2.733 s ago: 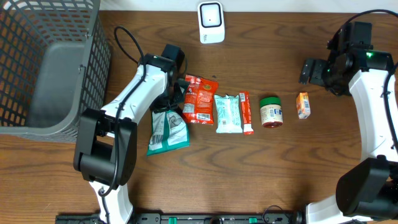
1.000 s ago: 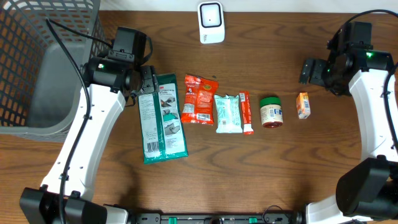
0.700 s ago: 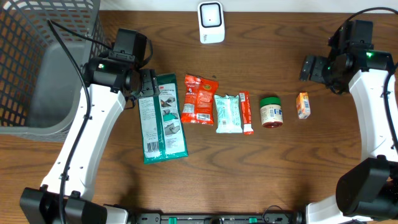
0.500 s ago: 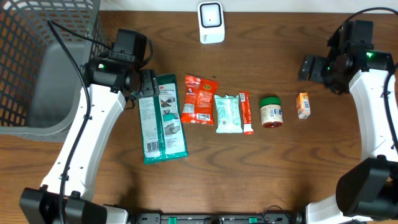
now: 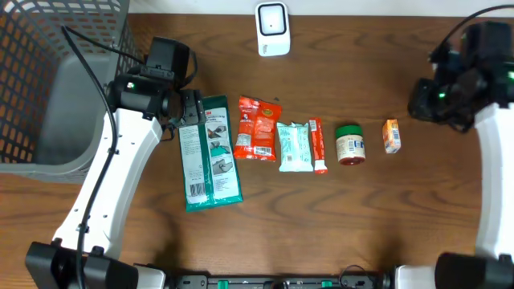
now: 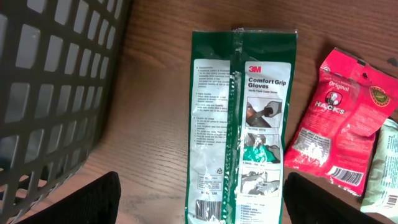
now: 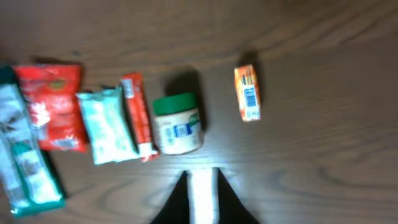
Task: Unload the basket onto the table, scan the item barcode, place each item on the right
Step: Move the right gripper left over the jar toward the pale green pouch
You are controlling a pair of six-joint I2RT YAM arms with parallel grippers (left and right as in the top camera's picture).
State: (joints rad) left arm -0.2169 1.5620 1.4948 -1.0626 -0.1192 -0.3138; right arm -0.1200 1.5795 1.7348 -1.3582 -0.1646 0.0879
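Several items lie in a row on the table: a green glove pack (image 5: 210,152), a red snack bag (image 5: 255,127), a teal packet (image 5: 295,146), a red bar (image 5: 318,144), a green-lidded jar (image 5: 350,144) and a small orange box (image 5: 391,136). My left gripper (image 5: 183,112) hovers open over the glove pack (image 6: 242,118), touching nothing; the pack's barcode (image 6: 209,210) faces up between my fingers. My right gripper (image 5: 426,100) hangs to the right of the orange box (image 7: 247,93); it (image 7: 201,177) looks shut, with only a thin pale strip between the fingers.
A white scanner (image 5: 272,28) stands at the back edge, in the middle. A grey mesh basket (image 5: 48,88) fills the back left corner, close beside my left arm; its wall (image 6: 56,81) shows in the left wrist view.
The right gripper has gone from wide open to nearly together, and the right arm has shifted to the right. The glove pack, crumpled earlier, lies flat; the left arm has risen and its gripper has opened wide.
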